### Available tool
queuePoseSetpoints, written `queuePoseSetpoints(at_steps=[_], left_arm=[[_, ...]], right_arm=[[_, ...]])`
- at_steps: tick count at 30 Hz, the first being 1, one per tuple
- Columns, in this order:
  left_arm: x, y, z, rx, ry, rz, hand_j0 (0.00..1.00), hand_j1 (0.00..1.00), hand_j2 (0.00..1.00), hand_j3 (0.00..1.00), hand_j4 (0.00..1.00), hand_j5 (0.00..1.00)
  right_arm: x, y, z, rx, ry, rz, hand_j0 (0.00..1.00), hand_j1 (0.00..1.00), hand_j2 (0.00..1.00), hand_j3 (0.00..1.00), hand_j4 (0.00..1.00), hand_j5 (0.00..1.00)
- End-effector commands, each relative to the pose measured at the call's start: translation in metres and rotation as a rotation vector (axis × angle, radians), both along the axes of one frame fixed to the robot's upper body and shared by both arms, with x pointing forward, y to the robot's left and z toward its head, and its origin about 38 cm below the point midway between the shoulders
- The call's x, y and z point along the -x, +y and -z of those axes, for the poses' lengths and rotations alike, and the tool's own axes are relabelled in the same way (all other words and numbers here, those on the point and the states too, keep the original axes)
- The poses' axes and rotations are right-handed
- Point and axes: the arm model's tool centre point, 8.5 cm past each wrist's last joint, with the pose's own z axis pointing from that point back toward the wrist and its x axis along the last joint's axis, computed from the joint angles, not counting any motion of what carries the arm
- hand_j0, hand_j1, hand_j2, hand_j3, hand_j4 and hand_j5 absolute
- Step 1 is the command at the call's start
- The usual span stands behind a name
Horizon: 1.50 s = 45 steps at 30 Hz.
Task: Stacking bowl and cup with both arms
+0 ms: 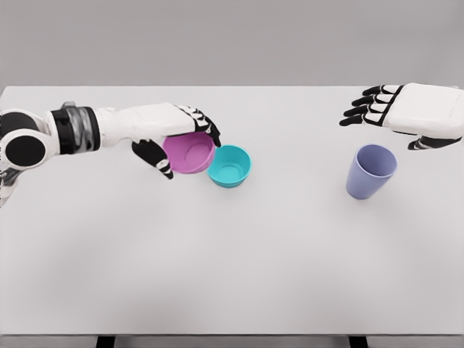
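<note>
Two containers are sitting on the white table (232, 275), a third is held in the left hand, and two white arms with black-jointed hands are reaching over it. At the far left, the left arm is coming in from the picture's edge, its dark shoulder joint and grey wrist band showing. The left hand (177, 138) is wrapping around the pink bowl (188, 153): its fingers (206, 125) are curling over the far rim while the thumb is pressing in at the near lower side, so the bowl is being held between them. The pink bowl is tilting, its opening facing toward the camera and slightly to the right. Whether its base is touching the table is hard to tell, since the hand is covering part of it.

Just to the right, the teal bowl (230, 165) is standing upright on the table, its rim touching or nearly touching the pink bowl's lower right edge.

Well apart from both, farther right, the lavender cup (370, 171) is standing on the table with its mouth upward, leaning slightly in this view.

Above and behind the cup, the right hand (406, 112) is hovering with its fingers (366, 109) extended toward the left and lightly separated, thumb hanging below the palm, grasping nothing and not touching the cup.
</note>
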Motion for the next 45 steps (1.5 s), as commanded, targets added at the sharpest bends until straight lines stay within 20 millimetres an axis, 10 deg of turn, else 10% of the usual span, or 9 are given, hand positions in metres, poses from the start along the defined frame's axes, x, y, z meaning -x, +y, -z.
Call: queuePoseSetpoints(at_steps=[1,23,45], left_arm=[[0.002,-0.010,0.005,0.008,0.014,0.019,0.66,0.66,0.66,0.66,0.66,0.66],[-0.015,-0.063,0.021,0.003,0.027,0.060,0.65,0.65,0.65,0.65,0.65,0.65],[-0.037,-0.062,0.044,-0.043,0.077,-0.003,0.65,0.65,0.65,0.65,0.65,0.65]], right_arm=[[0.000,0.000,-0.001,-0.004,0.001,0.002,1.00,1.00,1.00,1.00,1.00,1.00],[0.000,-0.001,-0.001,-0.003,-0.001,0.003,1.00,1.00,1.00,1.00,1.00,1.00],[0.000,-0.001,-0.002,-0.003,-0.002,0.004,1.00,1.00,1.00,1.00,1.00,1.00]])
